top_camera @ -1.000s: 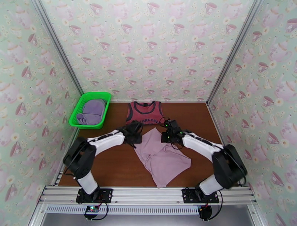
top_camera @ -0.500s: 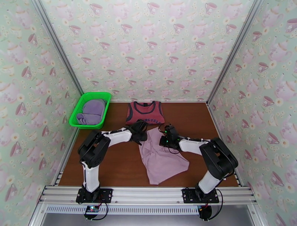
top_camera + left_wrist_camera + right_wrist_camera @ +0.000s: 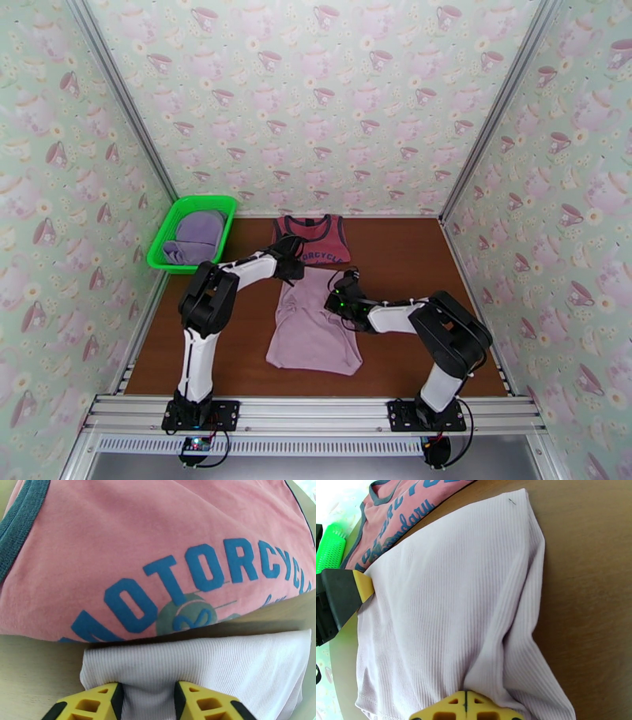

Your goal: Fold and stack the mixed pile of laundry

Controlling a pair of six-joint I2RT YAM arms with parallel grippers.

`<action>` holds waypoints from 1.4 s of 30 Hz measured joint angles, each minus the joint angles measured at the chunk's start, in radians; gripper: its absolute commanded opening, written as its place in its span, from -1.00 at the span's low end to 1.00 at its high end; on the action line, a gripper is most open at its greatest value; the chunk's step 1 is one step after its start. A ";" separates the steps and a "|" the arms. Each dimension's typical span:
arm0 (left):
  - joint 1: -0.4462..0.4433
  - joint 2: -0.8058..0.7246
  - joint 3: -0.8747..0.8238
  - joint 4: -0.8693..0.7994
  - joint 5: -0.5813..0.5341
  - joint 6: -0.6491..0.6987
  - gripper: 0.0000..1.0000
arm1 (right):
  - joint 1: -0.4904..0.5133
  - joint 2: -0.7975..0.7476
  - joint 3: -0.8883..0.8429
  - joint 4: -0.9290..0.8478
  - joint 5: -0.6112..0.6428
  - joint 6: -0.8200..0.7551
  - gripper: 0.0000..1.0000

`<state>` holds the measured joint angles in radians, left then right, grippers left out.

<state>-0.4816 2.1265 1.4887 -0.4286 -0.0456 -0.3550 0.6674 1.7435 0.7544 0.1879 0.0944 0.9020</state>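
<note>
- Since a second ago the pale pink-lilac shirt [image 3: 312, 331] has been dragged out of a crumpled, slanting heap into a flatter, roughly upright panel. It now lies further left on the table [image 3: 411, 260], and both arms have folded inward with it.
- Nearest the arm bases, the shirt's hem lies fairly straight on the wood, and its body is mostly smooth.
- Partway up the shirt's right side, the right gripper [image 3: 466, 707] has its yellow fingers pressed together on a pinch of ribbed cloth, which gathers into creases running toward that grip.
- At the shirt's far left corner, the left gripper [image 3: 148, 701] is open over the far edge, with a band of fabric showing between its two fingers.
- Just past that edge lies the dusty-red tank top [image 3: 310, 237], flat with its blue print facing up. Its lower hem is right beside the far edge, perhaps touching it; I cannot tell which.
- Farthest off at the left, the green mesh basket [image 3: 188, 269] holds the lavender-purple shirt [image 3: 196, 235], still bundled up.
- Step in hand, as I judge it: spreading the pale shirt flat ahead of folding, with no fold made yet.
- The next move likely calls for gentle tension from the right grip to pull out the creases on the right. The far edge should then stay short of the tank top so the two garments do not tangle, before regrasping for the first fold.
</note>
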 measured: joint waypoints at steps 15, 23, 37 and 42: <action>-0.052 -0.875 -0.338 0.314 -0.034 0.390 1.00 | -0.006 -0.812 0.230 -0.640 -0.064 -1.078 0.31; -0.174 -1.141 -0.635 0.333 0.029 0.746 0.91 | 0.017 -0.920 0.239 -1.121 -0.203 -1.637 0.34; -0.653 -1.448 -1.016 -0.124 -0.210 1.303 0.86 | 0.406 -0.671 -0.055 -1.172 -0.025 -1.928 0.36; -0.706 -1.333 -1.055 -0.142 -0.226 1.337 0.85 | 0.439 -0.577 -0.078 -1.050 0.021 -1.937 0.35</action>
<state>-1.1881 0.7937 0.4335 -0.5705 -0.2718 0.9817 1.1061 1.1667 0.6765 -0.8619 0.1150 -1.0351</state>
